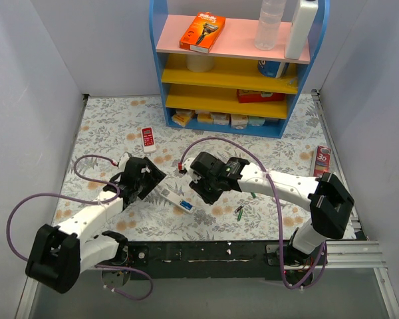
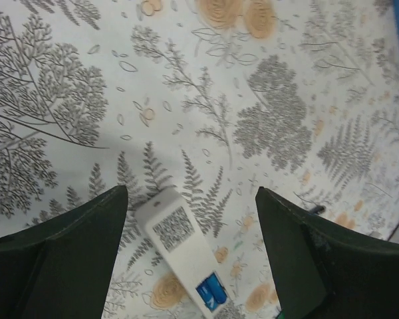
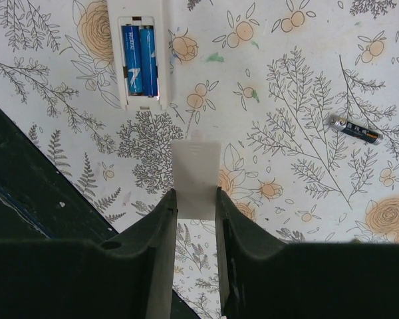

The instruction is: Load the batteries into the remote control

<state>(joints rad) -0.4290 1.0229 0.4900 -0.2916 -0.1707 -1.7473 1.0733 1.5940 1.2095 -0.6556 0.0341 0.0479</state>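
Floral tablecloth (image 1: 266, 139): by the near edge's middle the remote control (image 2: 176, 229) lies back-up, two blue batteries (image 3: 139, 58) seated. The right gripper (image 3: 194, 196), clamped on the battery cover (image 3: 196, 166), hangs just off the bay's end, roughly along its long axis. The left gripper (image 2: 191, 193) gapes wide.

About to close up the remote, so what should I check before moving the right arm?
1. Two blue batteries seated in the remote control: ok.
2. Their polarity: cannot tell.
3. Battery cover pinched in the right end effector: ok.
4. Cover lined up over the compartment: not ok, it sits apart from the remote and offset to one side.
5. Left end effector bracing the remote: not ok, it is open and hovers just short of the remote's end.
6. Loose battery clear of the cover's path: ok.
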